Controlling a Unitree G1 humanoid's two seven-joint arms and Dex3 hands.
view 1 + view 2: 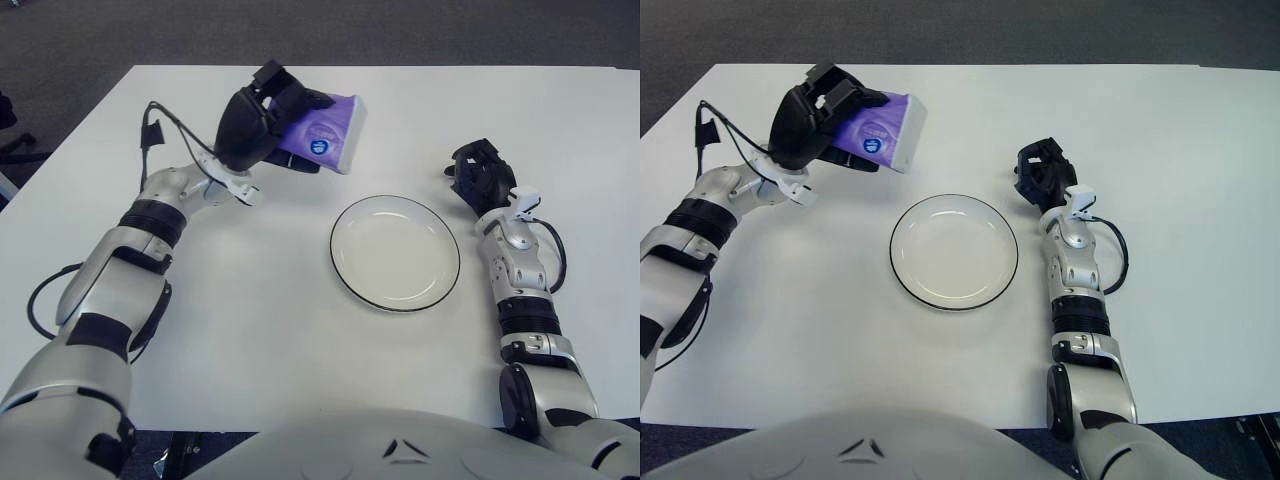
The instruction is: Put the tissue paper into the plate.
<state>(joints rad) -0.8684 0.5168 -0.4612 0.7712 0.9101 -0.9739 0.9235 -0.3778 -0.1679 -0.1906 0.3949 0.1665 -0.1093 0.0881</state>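
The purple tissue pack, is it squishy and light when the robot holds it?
Probably. The purple tissue pack looks like a soft wrapper, so it likely gives a little under the left hand. The hand holds it off the table, so it seems light. The shiny wrapper might be slippery.

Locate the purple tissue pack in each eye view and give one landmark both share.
Left eye view: tissue pack upper centre-left, gripped by the left hand, up and left of the plate.
Right eye view: same pack upper left, again up-left of the plate.
Shared landmark: the plate; the right hand shows at its right.
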